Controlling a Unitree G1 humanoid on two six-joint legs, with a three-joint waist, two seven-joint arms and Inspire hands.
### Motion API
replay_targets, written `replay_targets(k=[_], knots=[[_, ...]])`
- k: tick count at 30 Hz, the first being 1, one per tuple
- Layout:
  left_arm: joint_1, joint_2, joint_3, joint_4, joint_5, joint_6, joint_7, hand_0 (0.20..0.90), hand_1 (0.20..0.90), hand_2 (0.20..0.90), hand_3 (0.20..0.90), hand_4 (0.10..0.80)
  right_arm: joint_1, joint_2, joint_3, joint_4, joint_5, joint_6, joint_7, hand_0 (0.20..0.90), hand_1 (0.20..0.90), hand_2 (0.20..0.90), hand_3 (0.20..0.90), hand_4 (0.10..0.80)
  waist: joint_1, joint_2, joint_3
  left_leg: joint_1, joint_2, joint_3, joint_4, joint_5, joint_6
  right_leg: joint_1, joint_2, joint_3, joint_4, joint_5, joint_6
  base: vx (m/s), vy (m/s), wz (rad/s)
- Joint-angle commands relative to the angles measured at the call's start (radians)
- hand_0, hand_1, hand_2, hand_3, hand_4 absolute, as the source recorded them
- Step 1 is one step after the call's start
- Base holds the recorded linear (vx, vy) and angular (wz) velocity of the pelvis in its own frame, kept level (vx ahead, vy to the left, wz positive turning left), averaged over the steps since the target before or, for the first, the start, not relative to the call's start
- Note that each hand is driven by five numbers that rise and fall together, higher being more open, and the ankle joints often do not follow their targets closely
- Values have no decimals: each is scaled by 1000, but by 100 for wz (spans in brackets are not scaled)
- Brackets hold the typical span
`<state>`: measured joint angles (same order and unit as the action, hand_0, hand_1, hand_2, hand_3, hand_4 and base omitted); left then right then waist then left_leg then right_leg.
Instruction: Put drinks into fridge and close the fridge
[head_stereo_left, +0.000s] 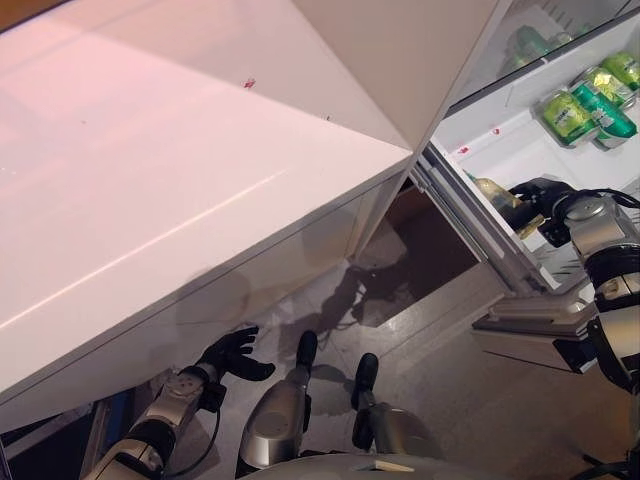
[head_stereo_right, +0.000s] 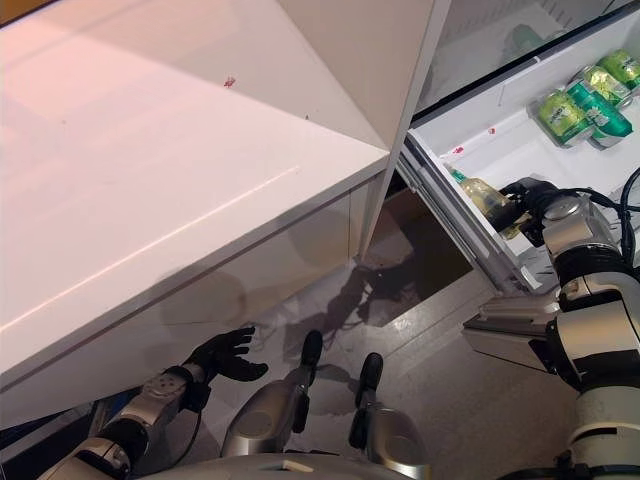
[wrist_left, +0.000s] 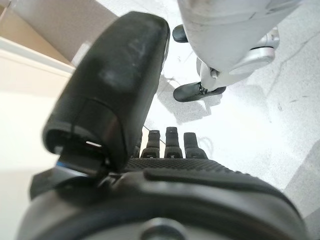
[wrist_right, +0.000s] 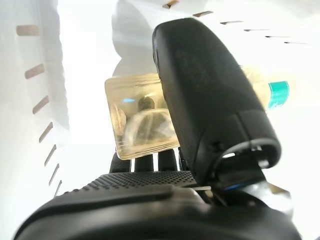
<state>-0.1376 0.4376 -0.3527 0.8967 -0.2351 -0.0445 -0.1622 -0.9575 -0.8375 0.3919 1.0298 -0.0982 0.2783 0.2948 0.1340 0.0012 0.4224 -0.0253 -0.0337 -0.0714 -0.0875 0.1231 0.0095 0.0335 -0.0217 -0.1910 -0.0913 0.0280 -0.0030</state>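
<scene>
Partly hidden — bottle (wrist_right: 145, 120) behind right robot hand (wrist_right: 210, 100)

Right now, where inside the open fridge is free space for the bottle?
The white shelf floor between the red mark at its front edge and the green cans is bare. The far right corner is crowded by those cans. The right hand, fingers open beside the clear bottle, already sits low in the fridge, by the slotted white wall.

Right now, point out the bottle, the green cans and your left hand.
bottle (wrist_right: 142, 117): right wrist view, its clear body, beside the right hand (wrist_right: 210, 95).
green cans (head_stereo_left: 585, 105): left eye view, side of the middle can on the fridge shelf.
left hand (head_stereo_left: 232, 352): left eye view, its palm, low by the floor.
</scene>
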Motion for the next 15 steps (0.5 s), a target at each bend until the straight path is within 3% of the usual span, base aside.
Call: replay_targets(k=[1, 5, 15], knots=[[54, -8, 3, 24, 33, -9, 10, 900, 900, 900, 900, 800, -52, -101, 81, -97, 13, -39, -23, 900, 900, 900, 900, 800, -4, -17, -83, -18, -6, 59, 79, -121, 2, -74, 4, 35, 123, -34, 19, -20, 71, -7], [79, -19, 38, 54, 66, 23, 17, 900, 900, 900, 900, 800, -13, -147, 60, -266, 87, -39, 8, 900, 900, 900, 900, 800, -31, -47, -140, 17, -5, 77, 68, -128, -3, -46, 5, 43, 111, -35, 24, -8, 74, -10], [108, -51, 56, 124, 159, 1, 3, 900, 900, 900, 900, 800, 119, -258, -144, -543, 182, -137, -103, 900, 900, 900, 900, 800, -76, -88, -273, 94, -7, 108, 57, -155, -2, 24, 4, 65, 77, -32, 41, 26, 28, -10]])
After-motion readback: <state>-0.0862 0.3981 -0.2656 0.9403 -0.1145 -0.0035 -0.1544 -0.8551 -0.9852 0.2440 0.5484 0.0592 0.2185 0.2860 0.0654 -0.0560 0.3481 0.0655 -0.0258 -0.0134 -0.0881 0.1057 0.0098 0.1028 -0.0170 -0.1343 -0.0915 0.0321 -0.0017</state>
